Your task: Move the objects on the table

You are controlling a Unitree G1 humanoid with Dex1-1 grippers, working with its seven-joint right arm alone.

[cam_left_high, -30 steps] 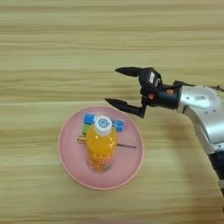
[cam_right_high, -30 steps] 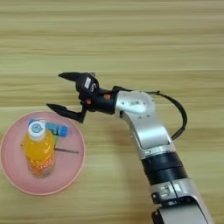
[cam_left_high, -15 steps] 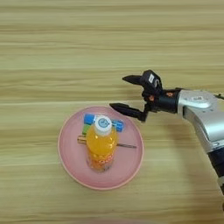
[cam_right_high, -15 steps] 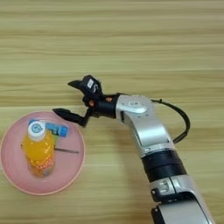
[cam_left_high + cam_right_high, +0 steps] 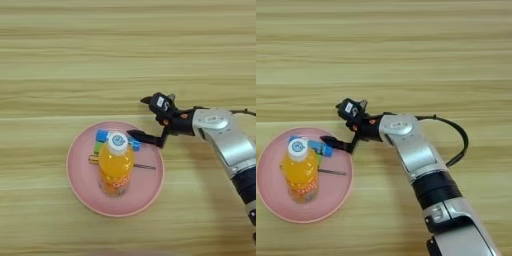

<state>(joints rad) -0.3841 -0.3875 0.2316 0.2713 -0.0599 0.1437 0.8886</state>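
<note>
A: Left eye view first: we have the pink plate low on the table, with everything piled on it. The orange-juice bottle stands upright in the middle, white cap on top.

B: And behind the bottle we see the blue tube lying flat, its far end poking out right of the cap. A bit of the green block shows beside it. The screwdriver lies across the plate; we only get its thin shaft right of the bottle and a bit of the handle on the left.

A: Gripper?

B: Right arm comes in from the right. Fingers spread wide, nothing between them. Lower finger reaches over the plate rim, its tip just beside the tube's end; upper finger sits off the plate over bare wood.

A: So we judge it's lining up on the plate's rim?

B: Likely, can't be sure. To do it well we'd bring the jaws down to straddle the plate's rim, keep clear of the bottle, which looks tippy, and close only once both fingers flank the rim. Nudging the bottle is the main risk.
</note>
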